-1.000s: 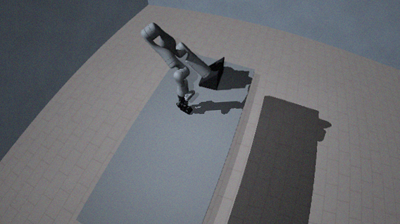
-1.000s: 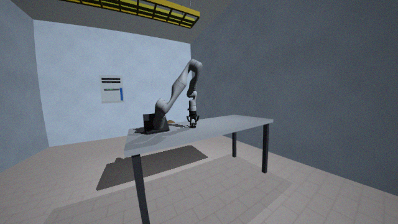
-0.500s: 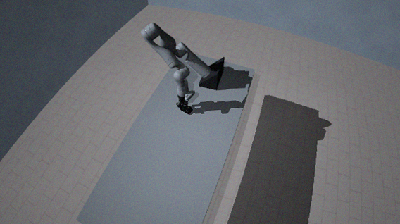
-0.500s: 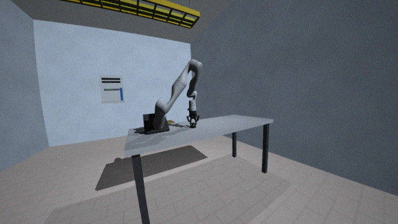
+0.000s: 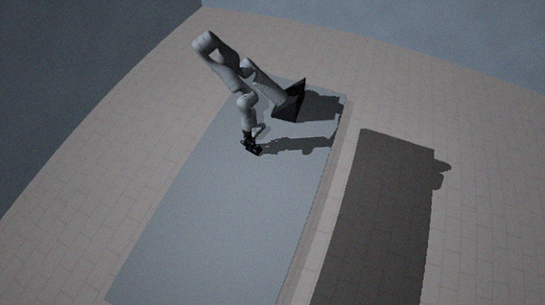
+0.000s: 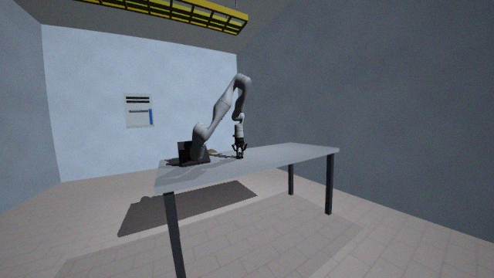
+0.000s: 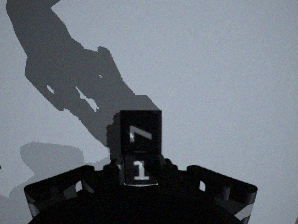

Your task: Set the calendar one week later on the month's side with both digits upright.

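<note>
1. Closest to the wrist camera, the black body of the hand (image 7: pixel 141 192) fills the bottom of the view, its two knuckles spreading left and right.
2. A dark cube (image 7: pixel 140 152) sits right on the hand's midline, between the fingers. The face turned to the camera reads a white "1". The face above it, tilted away, carries a white "7".
3. The fingers are drawn in against the cube's sides, pinching it. The contact points themselves lie in shadow and cannot be made out.
4. Beyond the cube lies the grey desk (image 7: pixel 220 63). The hand's jagged shadow (image 7: pixel 67 76) runs across it from behind the cube towards the upper left.
5. I cannot tell from the wrist view whether the cube's underside touches the desk.
6. In the top view the hand points straight down, just above the desk. It hangs near the end of the desk that carries the arm's black base (image 5: pixel 293 100). The cube is too small there to pick out under the fingers.
7. The grey arm (image 5: pixel 245 101) rises from that base, folds over at a high elbow and drops vertically to the hand.
8. In the exterior view, the back wall holds a white poster (image 6: pixel 138 110), and a yellow grid (image 6: pixel 174 9) hangs overhead.
</note>
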Tool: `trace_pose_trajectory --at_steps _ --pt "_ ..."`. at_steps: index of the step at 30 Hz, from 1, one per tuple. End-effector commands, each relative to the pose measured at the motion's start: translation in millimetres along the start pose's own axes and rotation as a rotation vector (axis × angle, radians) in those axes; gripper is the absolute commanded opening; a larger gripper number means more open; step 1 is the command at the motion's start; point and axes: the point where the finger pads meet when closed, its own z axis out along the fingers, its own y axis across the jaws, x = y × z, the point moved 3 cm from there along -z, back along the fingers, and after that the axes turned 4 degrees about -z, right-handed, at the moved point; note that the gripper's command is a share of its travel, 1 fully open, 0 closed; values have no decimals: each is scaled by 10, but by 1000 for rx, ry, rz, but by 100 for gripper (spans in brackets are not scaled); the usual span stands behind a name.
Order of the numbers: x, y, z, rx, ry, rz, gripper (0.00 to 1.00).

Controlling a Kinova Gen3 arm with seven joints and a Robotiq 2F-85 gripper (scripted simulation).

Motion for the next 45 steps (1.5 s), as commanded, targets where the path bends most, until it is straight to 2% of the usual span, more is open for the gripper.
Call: trace_pose_trajectory --at_steps 1,34,39,45 --pt "2 2 -3 -1 1 0 28" --pt "2 2 -26 -1 1 0 28" --pt "2 2 -198 -1 1 0 28" --pt "2 1 -573 -1 1 0 28"
